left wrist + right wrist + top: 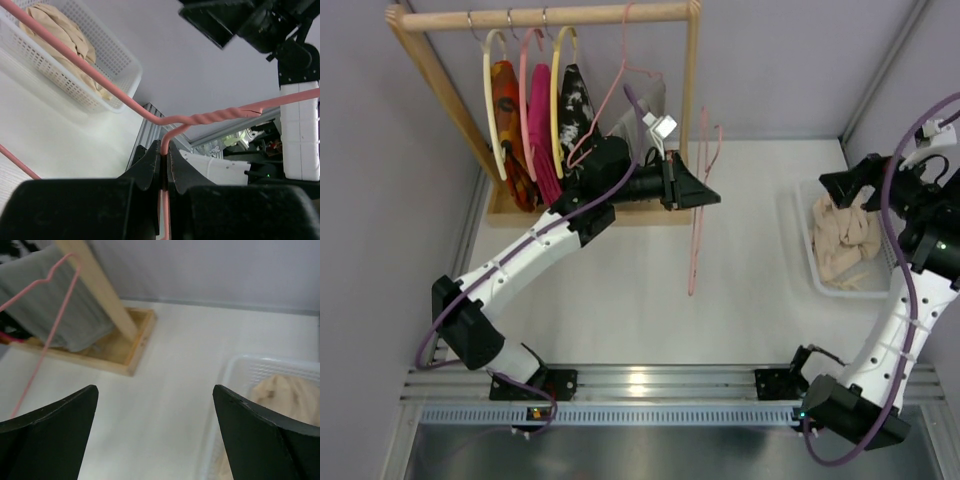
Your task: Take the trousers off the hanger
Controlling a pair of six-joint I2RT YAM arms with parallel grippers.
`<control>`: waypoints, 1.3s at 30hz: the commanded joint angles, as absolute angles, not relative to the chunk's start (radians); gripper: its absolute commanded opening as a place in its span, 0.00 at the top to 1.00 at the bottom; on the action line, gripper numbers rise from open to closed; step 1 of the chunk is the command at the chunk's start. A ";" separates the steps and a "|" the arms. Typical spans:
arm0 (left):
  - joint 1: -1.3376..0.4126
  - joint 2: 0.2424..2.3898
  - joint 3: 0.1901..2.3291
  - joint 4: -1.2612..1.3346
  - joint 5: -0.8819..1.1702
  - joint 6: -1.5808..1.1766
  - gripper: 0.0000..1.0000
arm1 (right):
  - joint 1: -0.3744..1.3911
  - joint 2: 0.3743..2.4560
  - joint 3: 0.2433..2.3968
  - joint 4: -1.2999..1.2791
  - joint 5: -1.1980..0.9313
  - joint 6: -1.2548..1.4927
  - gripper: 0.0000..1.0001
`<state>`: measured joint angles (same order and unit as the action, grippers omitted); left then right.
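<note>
The left arm (510, 265) and right arm (900, 320) wore white shells over black joints. Behind each gripper a purple cable (552, 222) ran along the links and looped free near the black bases (530, 385). The left gripper (165, 155) had matte black fingers (147, 167) — wedge-shaped, tapering to thin tips. The right gripper (155, 435) showed the same broad black fingers (55, 430) — smooth, with curved edges.

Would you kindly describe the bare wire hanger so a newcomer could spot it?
Start at the wooden rack at the back left; just right of it, the left gripper pinches a thin pink wire hanger. It alone is bare: its twin there carries grey trousers, and the hoop hangers are thicker.
</note>
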<state>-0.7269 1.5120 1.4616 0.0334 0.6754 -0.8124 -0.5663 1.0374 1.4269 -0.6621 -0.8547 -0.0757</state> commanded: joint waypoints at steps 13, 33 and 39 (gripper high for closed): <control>-0.755 1.554 1.634 0.120 0.499 -0.934 1.00 | 0.242 0.813 1.115 -0.138 -0.707 0.693 0.30; -0.746 1.529 1.657 0.120 0.503 -0.943 0.93 | 0.439 0.934 1.143 -0.022 -0.664 0.727 1.00; -0.701 1.485 1.612 0.117 0.511 -0.931 0.51 | 0.437 0.962 1.184 0.038 -0.713 0.825 1.00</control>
